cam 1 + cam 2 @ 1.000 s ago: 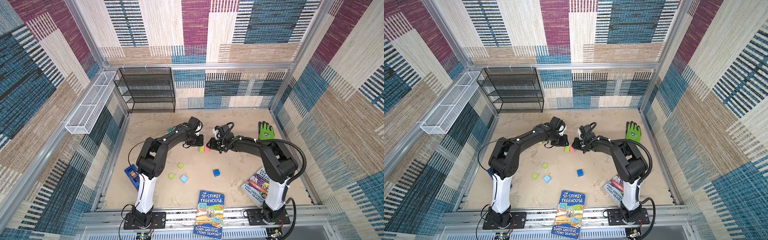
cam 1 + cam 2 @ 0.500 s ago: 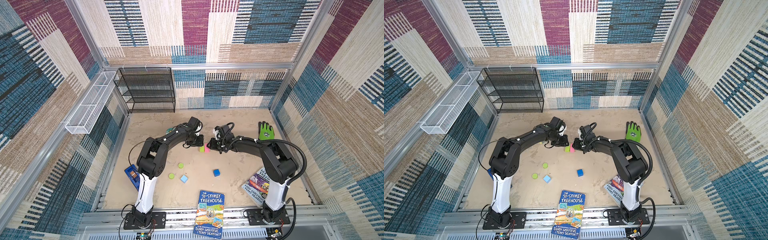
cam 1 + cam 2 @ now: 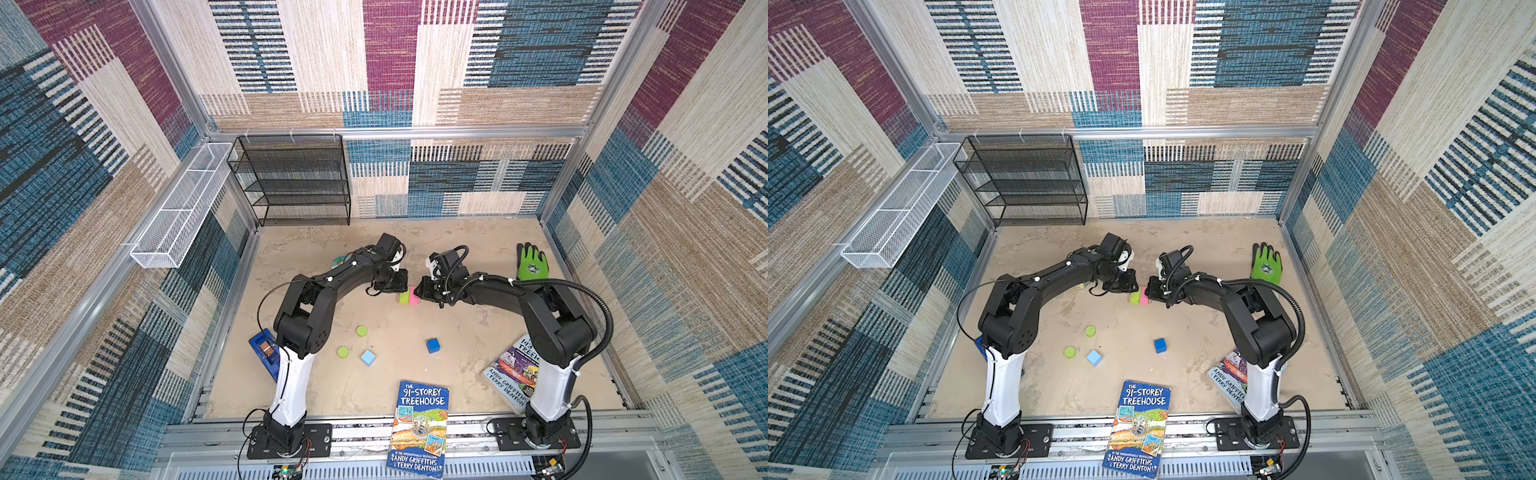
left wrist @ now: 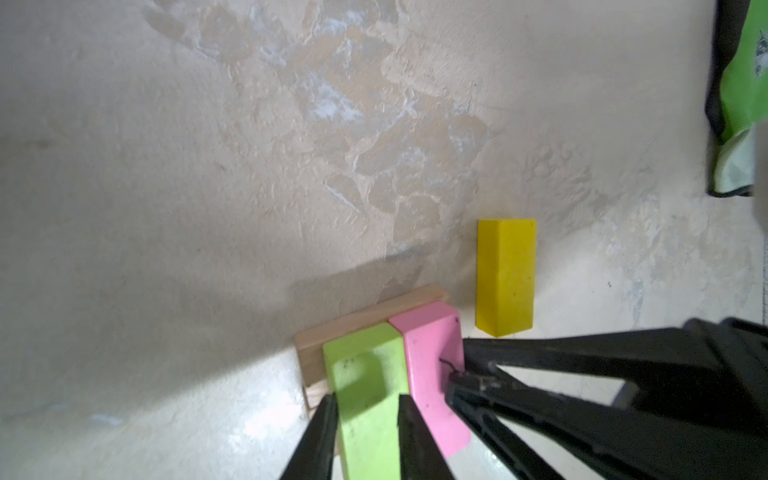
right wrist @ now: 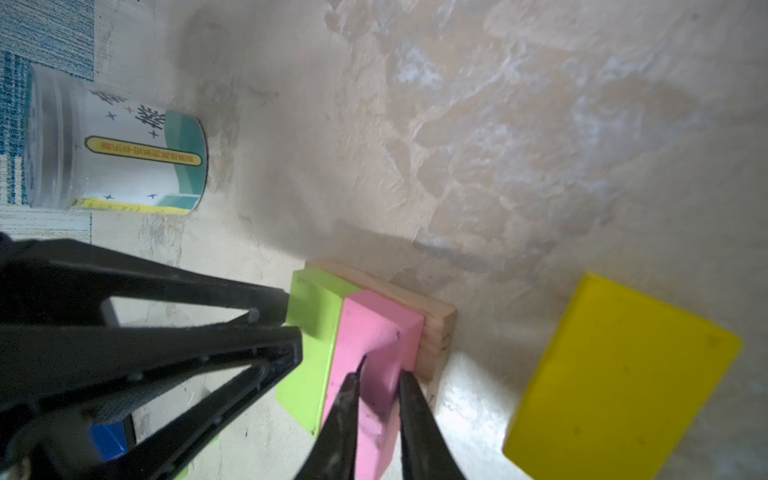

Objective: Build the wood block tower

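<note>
The wood blocks are small painted pieces. I judge them light and stiff, with smooth faces that can slip, so it is best to hold them on the two long flat sides near the middle, not on a corner. The beginning of the tower stands in the middle of the worktop (image 3: 374, 249): the lime oblong (image 4: 361, 353) and the pink oblong (image 5: 374, 328) lie side by side, touching, on the tan bars (image 4: 365, 320). The left gripper (image 4: 365, 399) has its fingers (image 4: 318, 436) closed on the long sides of the lime oblong. The right gripper (image 5: 380, 374) comes from the opposite end, and its fingers (image 5: 343, 411) seem closed on the pink oblong in the same way. A hard sideways pull could probably push the two apart or move the base, because nothing fixes them. The yellow oblong (image 4: 505, 278) lies flat just beside the stack without touching it. The two lime round pieces (image 3: 361, 331), the light-blue cube (image 3: 368, 357) and the dark-blue cube (image 3: 432, 345) lie loose, well apart, nearer the front. I think the round pieces can roll if they are set on their edge.
</note>
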Controlling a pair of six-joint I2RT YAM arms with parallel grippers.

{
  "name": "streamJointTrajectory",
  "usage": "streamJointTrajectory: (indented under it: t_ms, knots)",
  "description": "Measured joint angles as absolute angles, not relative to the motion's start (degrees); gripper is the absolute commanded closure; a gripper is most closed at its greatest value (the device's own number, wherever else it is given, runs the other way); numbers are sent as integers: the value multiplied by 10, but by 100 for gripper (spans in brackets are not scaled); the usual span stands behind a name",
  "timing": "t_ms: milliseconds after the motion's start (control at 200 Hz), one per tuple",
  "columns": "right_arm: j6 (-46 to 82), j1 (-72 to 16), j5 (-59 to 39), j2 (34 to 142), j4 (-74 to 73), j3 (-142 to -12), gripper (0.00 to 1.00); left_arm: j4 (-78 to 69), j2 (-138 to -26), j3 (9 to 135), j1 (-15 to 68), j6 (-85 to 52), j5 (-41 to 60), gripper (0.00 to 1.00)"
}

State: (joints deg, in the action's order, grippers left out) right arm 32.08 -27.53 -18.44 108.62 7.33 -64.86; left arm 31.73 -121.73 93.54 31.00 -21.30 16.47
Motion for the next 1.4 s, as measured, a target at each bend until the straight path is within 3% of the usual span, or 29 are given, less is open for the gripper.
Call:
streamJointTrajectory:
  t_ms: [446,1016,1402]
  knots:
    - [321,-275,-184,1086,74,-651,74,317,-1216,935,310,-213,164,58]
    - [321,-275,-184,1087,74,-653,78,317,-1207,934,310,-215,154,61]
    - [321,-275,-184,1080,76,-653,66,318,-1201,929,310,-215,154,61]
